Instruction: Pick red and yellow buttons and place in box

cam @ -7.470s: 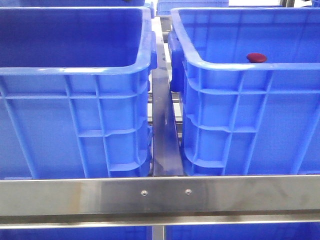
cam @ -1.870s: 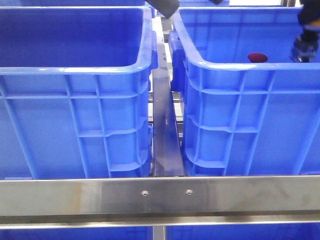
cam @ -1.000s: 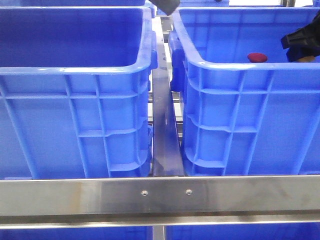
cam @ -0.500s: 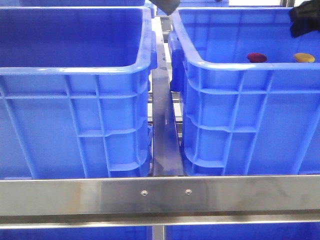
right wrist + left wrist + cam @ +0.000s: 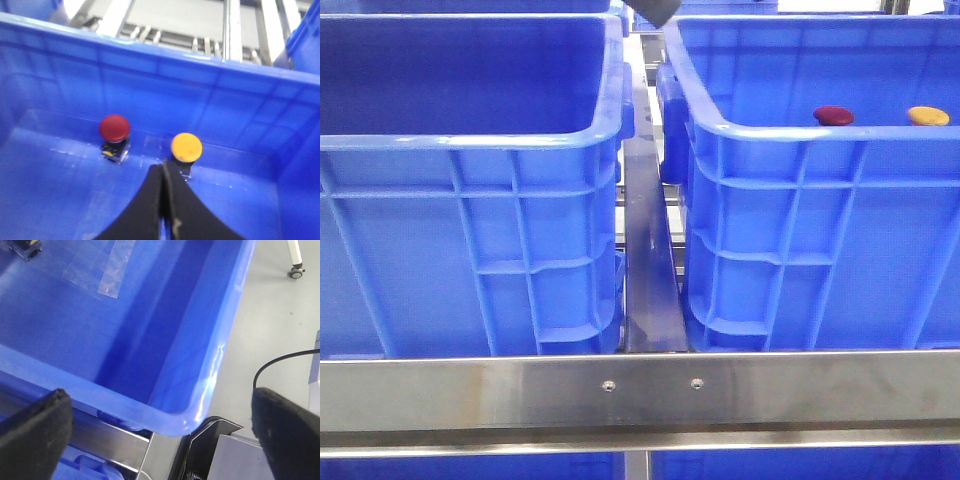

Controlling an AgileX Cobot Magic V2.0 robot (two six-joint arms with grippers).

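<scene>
Both buttons are sitting upright inside the right-hand box [image 5: 800,130], domes facing up, against one wall. The red button [image 5: 114,128] and the yellow button [image 5: 186,146] are standing side by side, apart, each on a small dark base; no long axis, since the caps are round. The caps are smooth and glossy. No legible writing is showing. The right gripper [image 5: 163,200] is hanging above them, its jaws pressed together and empty. The left gripper [image 5: 160,430] is spread wide, holding nothing, over another blue crate [image 5: 200,405].
</scene>
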